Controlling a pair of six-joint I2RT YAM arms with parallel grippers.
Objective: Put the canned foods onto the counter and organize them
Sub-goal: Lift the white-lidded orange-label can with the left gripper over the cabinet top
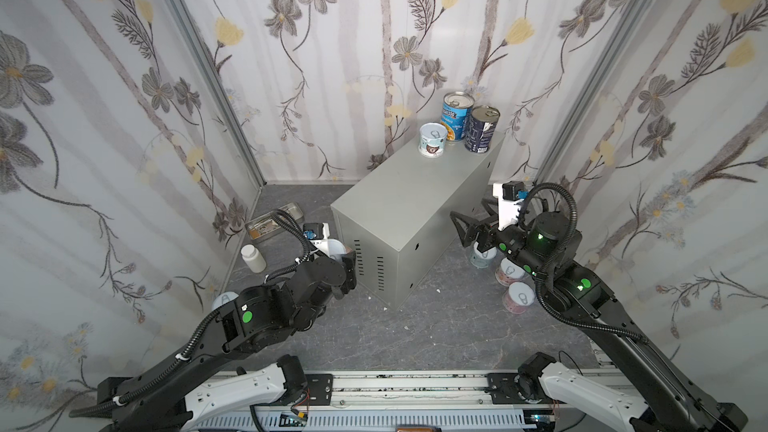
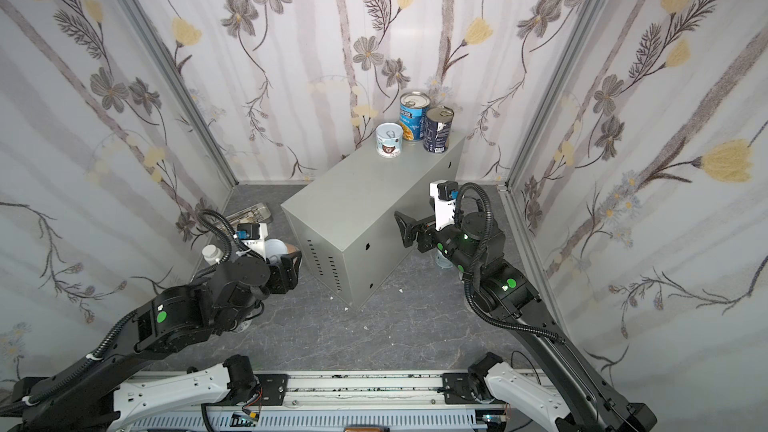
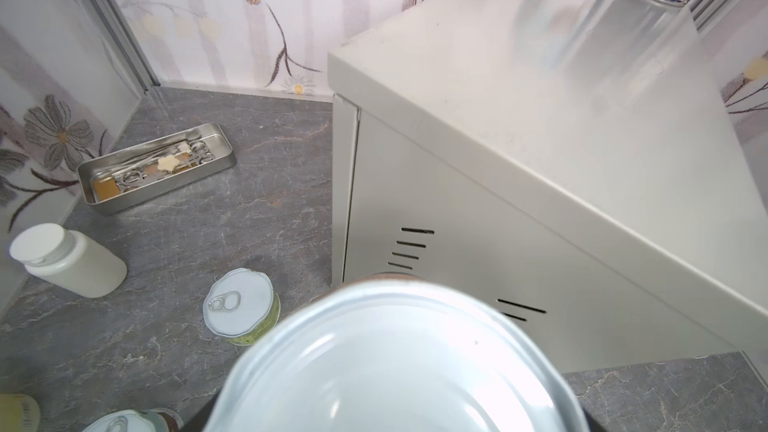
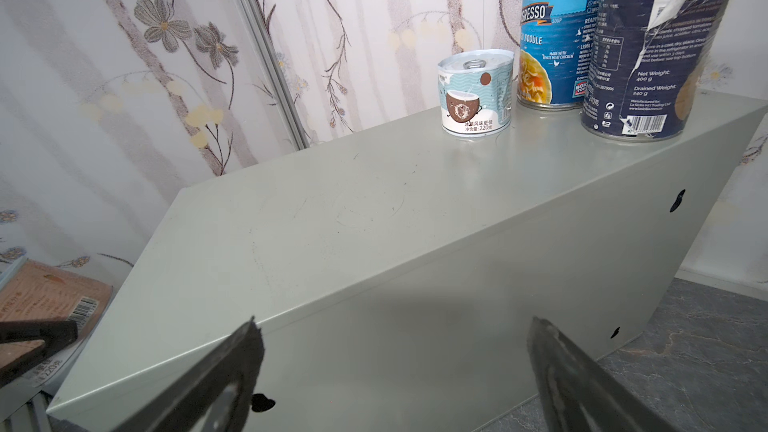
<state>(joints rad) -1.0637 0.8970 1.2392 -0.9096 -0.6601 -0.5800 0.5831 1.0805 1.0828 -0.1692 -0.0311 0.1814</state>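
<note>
The counter [image 1: 415, 201] is a light-grey metal box with vent slots on its near end. At its far end stand a short teal can [image 1: 433, 140], a blue Progresso tin [image 1: 456, 116] and a dark navy tin [image 1: 482, 130]. My left gripper [image 1: 343, 257] is shut on a short brown-labelled can [image 1: 334, 248], held beside the vent end; that can's pale end [image 3: 395, 367] hides the fingers in the left wrist view. My right gripper [image 1: 465, 228] is open and empty, close to the counter's long right side [image 4: 374, 326]. Three short cans [image 1: 512, 274] stand on the floor under the right arm.
A shallow metal tray [image 3: 158, 168] with tools lies on the floor left of the counter, and a white plastic bottle [image 3: 66, 259] lies nearer. A green-labelled can [image 3: 243, 305] and two more cans [image 3: 124, 419] stand on the floor by the left arm. Walls close in on three sides.
</note>
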